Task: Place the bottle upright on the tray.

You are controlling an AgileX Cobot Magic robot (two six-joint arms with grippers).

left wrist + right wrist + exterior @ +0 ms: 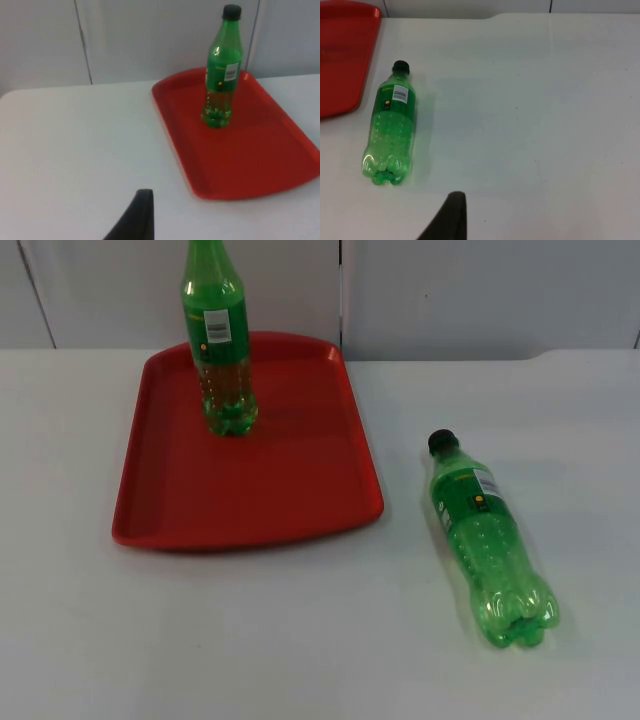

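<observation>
On the left, the red tray (250, 510) lies flat on the white counter (300, 640), with one green bottle (220, 350) standing upright near its far edge, leaving the near half bare for another. To the right, well apart from the tray's rim, a second green bottle (488, 540) lies on its side (cap toward the wall), open counter all round it. Left gripper (132, 220) and right gripper (447, 217) wait; I cannot tell their opening.
</observation>
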